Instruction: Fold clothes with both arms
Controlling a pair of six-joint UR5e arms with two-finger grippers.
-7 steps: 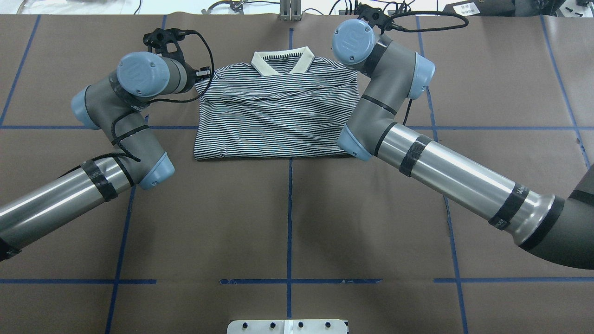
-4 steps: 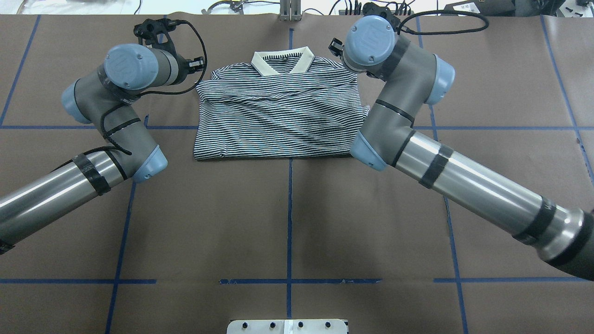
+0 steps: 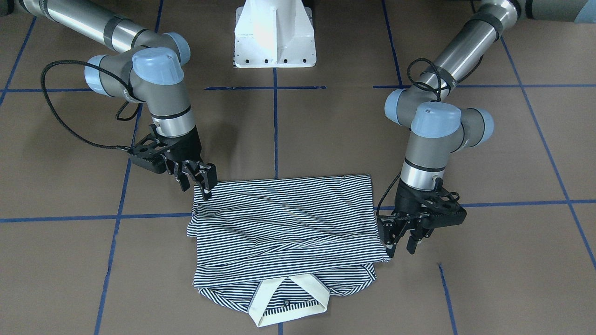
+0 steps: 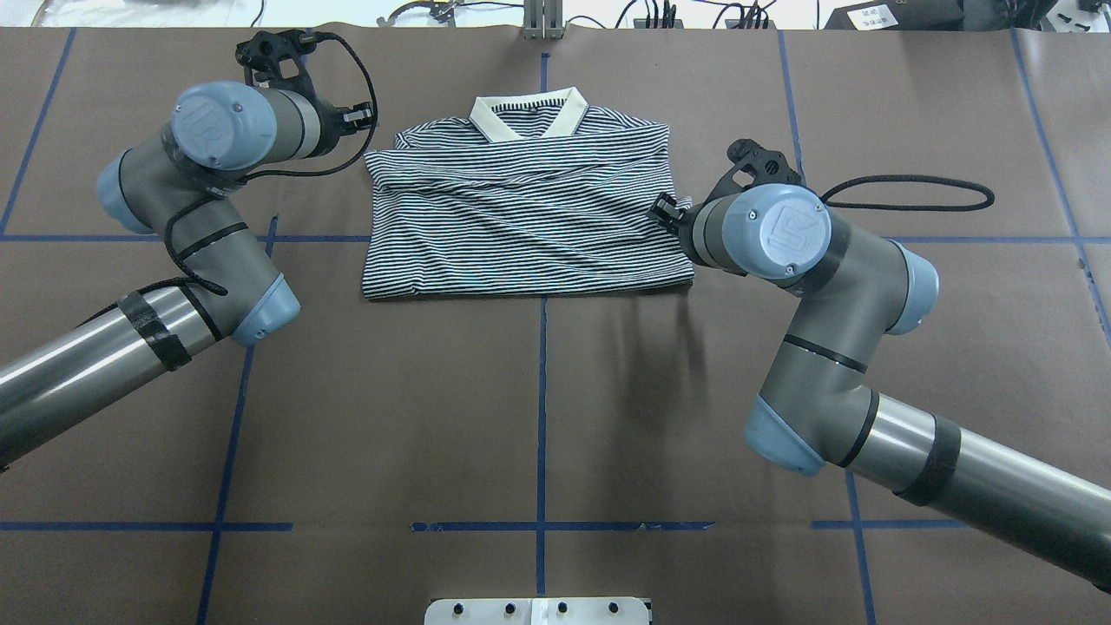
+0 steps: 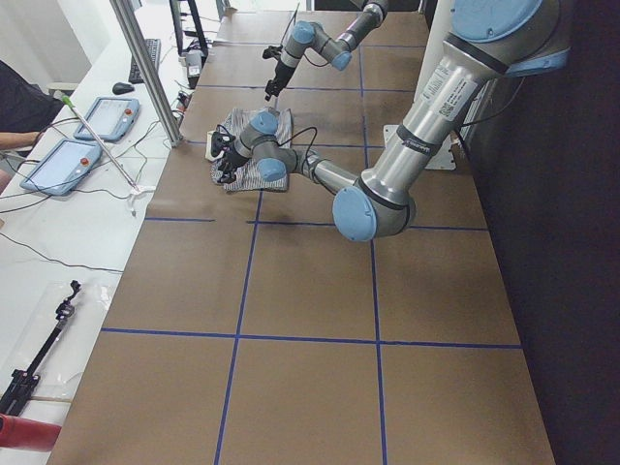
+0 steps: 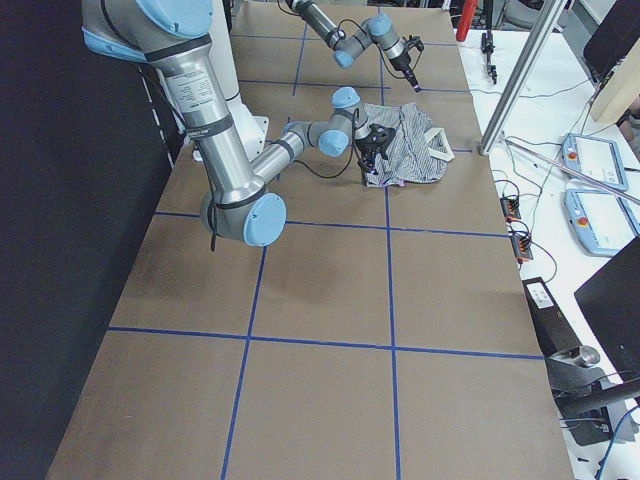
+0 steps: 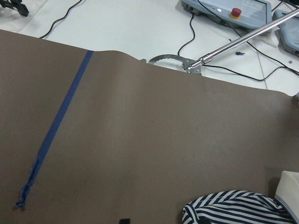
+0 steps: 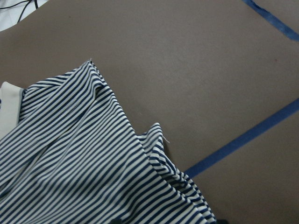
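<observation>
The striped polo shirt (image 4: 521,226) lies folded flat on the brown table, its cream collar (image 4: 525,121) toward the far edge; it also shows in the front view (image 3: 284,223). My left gripper (image 3: 400,243) is open and empty, low beside the shirt's edge near the collar end, and shows at the shirt's far left corner in the overhead view (image 4: 358,117). My right gripper (image 3: 199,182) is open, with one fingertip (image 3: 205,191) at the shirt's corner on the robot's side. In the overhead view the right gripper (image 4: 665,208) is mostly hidden under its wrist.
The white pedestal base (image 3: 274,32) stands at the robot's side. Blue tape lines (image 4: 542,408) cross the table. Cables, tablets (image 5: 97,116) and a metal post (image 6: 520,80) lie beyond the far edge. The right arm's cable (image 4: 911,195) loops over the table.
My right arm has swung from the collar end back along the shirt's right edge toward the robot. My left wrist has drawn slightly away to the left. The shirt has not moved.
</observation>
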